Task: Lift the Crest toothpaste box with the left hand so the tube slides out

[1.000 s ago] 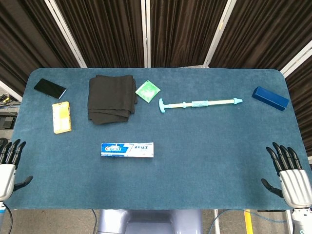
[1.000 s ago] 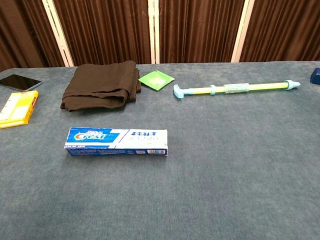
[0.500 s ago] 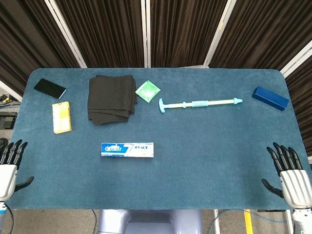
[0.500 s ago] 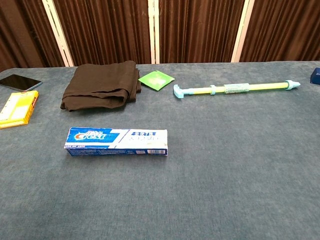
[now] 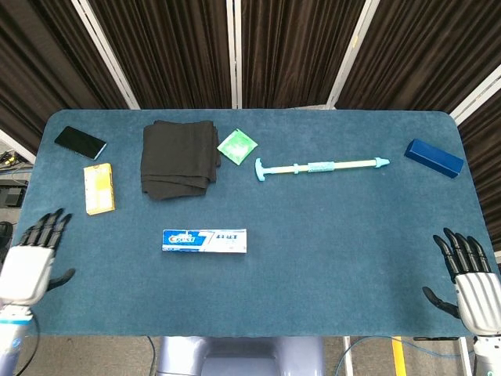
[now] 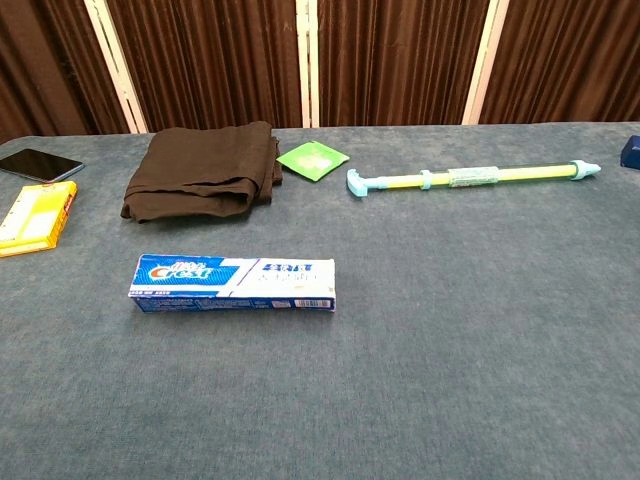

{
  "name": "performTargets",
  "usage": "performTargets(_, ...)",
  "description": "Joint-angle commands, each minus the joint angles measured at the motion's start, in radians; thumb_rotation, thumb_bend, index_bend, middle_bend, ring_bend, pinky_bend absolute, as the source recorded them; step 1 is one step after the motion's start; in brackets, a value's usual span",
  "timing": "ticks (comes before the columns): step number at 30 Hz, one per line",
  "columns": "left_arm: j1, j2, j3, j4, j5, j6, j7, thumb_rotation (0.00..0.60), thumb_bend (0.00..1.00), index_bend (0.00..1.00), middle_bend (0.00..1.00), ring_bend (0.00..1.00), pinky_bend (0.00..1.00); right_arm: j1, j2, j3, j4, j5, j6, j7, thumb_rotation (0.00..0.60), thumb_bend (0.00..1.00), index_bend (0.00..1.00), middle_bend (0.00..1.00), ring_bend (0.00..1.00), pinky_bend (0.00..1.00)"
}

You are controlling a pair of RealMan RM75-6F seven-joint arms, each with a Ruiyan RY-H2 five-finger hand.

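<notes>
The Crest toothpaste box lies flat on the blue table, long side left to right, logo end to the left. No tube shows outside it. My left hand hovers at the table's front left corner, fingers spread and empty, well left of the box. My right hand is at the front right corner, fingers spread, holding nothing. Neither hand shows in the chest view.
A folded black cloth, a green packet and a long yellow-and-teal brush lie behind the box. A yellow box and a black phone sit at far left. A dark blue box is at far right.
My left hand has moved up and rightward over the table's front left corner. My right hand has barely moved. The box has not moved.
</notes>
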State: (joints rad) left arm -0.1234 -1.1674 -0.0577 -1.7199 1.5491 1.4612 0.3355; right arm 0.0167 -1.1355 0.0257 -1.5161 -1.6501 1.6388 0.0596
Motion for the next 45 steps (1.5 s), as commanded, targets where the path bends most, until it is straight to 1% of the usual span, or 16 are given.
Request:
performTargets(1,-0.078,0.010,-0.044,-0.084,-0.051,-0.104,0.077,0.600,0.09,0.02,0.01,0.08,0.21,-0.001,0.005,0.000,-0.002,0.000,0.002,0.012,0.600,0.08,0.06,0.00,0.00,0.00)
performTargets(4,-0.131,0.001,-0.074,-0.120,-0.116,-0.181,0.141,0.600,0.09,0.03,0.02,0.08,0.21,-0.001,0.009,0.000,-0.002,0.000,0.003,0.028,0.600,0.08,0.07,0.00,0.00,0.00)
performTargets(6,-0.170,-0.010,-0.092,-0.143,-0.170,-0.236,0.187,0.600,0.12,0.04,0.03,0.09,0.22,-0.001,0.013,0.002,-0.003,0.001,0.004,0.039,0.600,0.08,0.07,0.00,0.00,0.00)
performTargets(8,-0.196,-0.021,-0.101,-0.155,-0.205,-0.273,0.213,0.600,0.15,0.05,0.03,0.10,0.22,-0.002,0.015,0.003,-0.003,0.003,0.005,0.048,0.600,0.08,0.07,0.00,0.00,0.00)
performTargets(11,-0.255,-0.054,-0.119,-0.172,-0.287,-0.343,0.287,0.600,0.15,0.05,0.03,0.10,0.22,-0.001,0.020,0.003,-0.003,0.006,0.004,0.067,0.600,0.08,0.07,0.00,0.00,0.00)
performTargets(15,-0.312,-0.102,-0.128,-0.176,-0.371,-0.387,0.378,0.600,0.15,0.05,0.03,0.10,0.22,0.000,0.025,0.003,-0.002,0.008,0.000,0.083,0.600,0.08,0.07,0.00,0.00,0.00)
performTargets(16,-0.319,-0.109,-0.128,-0.176,-0.380,-0.392,0.390,0.600,0.15,0.04,0.03,0.10,0.22,0.000,0.026,0.004,-0.002,0.008,0.000,0.086,0.600,0.08,0.07,0.00,0.00,0.00)
performTargets(18,-0.354,-0.146,-0.127,-0.174,-0.431,-0.408,0.454,0.600,0.15,0.02,0.01,0.09,0.21,-0.001,0.030,0.005,-0.002,0.010,0.001,0.100,0.600,0.08,0.07,0.00,0.00,0.00)
performTargets(22,-0.399,-0.204,-0.124,-0.171,-0.522,-0.409,0.535,0.600,0.15,0.01,0.00,0.09,0.21,-0.003,0.037,0.009,-0.001,0.016,0.008,0.125,0.600,0.08,0.07,0.00,0.00,0.00)
performTargets(30,-0.482,-0.303,-0.116,-0.134,-0.688,-0.399,0.635,0.600,0.15,0.02,0.00,0.09,0.21,-0.005,0.047,0.012,0.001,0.020,0.011,0.163,0.600,0.08,0.07,0.00,0.00,0.00)
performTargets(35,-0.515,-0.352,-0.106,-0.098,-0.728,-0.379,0.662,0.600,0.15,0.08,0.03,0.09,0.21,-0.006,0.054,0.016,0.004,0.030,0.010,0.187,0.600,0.08,0.07,0.00,0.00,0.00)
performTargets(40,-0.551,-0.405,-0.106,-0.052,-0.779,-0.360,0.686,0.600,0.16,0.10,0.05,0.10,0.22,-0.013,0.067,0.025,0.006,0.043,0.024,0.228,0.600,0.08,0.07,0.00,0.00,0.00)
performTargets(45,-0.581,-0.439,-0.099,-0.027,-0.804,-0.347,0.708,0.600,0.17,0.12,0.07,0.12,0.22,-0.016,0.072,0.031,0.012,0.049,0.032,0.264,0.600,0.08,0.07,0.00,0.00,0.00)
